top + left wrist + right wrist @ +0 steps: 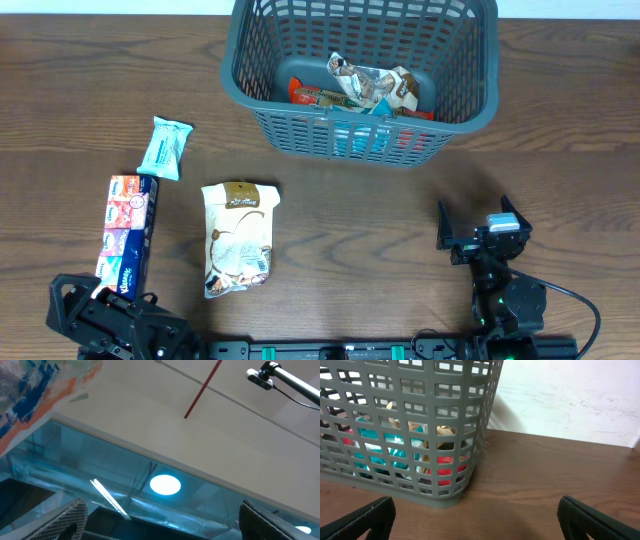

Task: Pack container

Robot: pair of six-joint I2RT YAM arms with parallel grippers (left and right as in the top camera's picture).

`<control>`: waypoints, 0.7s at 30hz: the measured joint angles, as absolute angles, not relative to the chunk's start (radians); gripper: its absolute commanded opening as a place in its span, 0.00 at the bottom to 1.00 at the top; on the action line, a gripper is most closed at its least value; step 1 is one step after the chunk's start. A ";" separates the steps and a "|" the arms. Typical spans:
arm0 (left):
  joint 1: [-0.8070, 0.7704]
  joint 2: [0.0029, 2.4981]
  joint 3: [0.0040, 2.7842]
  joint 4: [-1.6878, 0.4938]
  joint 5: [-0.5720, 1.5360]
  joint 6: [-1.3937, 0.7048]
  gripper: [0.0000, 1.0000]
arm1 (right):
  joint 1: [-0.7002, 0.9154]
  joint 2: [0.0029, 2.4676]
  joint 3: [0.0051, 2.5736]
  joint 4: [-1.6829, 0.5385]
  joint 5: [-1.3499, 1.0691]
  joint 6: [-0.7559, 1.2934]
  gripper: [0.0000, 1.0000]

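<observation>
Ahead of right hand (475, 222): container (300, 130); not touching

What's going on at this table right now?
Two robot arms are packing snacks into the grey container. A few packets already lie inside it. Three items are on the table outside it: a small teal packet, a cream bag and a blue-and-red multipack. The left end effector and the right end effector are both open and hold nothing, near the table's front edge.
</observation>
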State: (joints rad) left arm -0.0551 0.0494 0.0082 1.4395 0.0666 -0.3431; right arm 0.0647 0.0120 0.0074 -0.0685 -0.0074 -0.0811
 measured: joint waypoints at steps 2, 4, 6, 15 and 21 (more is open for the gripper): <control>-0.055 0.049 0.008 1.443 0.059 -0.352 0.95 | 0.065 0.012 0.007 -0.068 -0.007 -0.081 1.00; -0.055 0.049 0.008 1.442 0.047 -0.363 0.95 | 0.065 0.012 0.007 -0.068 -0.007 -0.081 0.99; -0.055 0.049 0.008 1.437 0.043 -0.366 0.95 | 0.065 0.012 0.007 -0.068 -0.007 -0.081 0.99; -0.055 0.049 0.008 1.415 0.037 -0.366 0.95 | 0.065 0.012 0.007 -0.068 -0.007 -0.081 0.99; -0.055 0.049 0.008 1.414 0.037 -0.366 0.95 | 0.065 0.012 0.007 -0.068 -0.007 -0.081 0.99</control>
State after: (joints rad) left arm -0.0551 0.0494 0.0082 1.4139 0.0368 -0.3664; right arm 0.0647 0.0120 0.0074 -0.0685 -0.0074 -0.0811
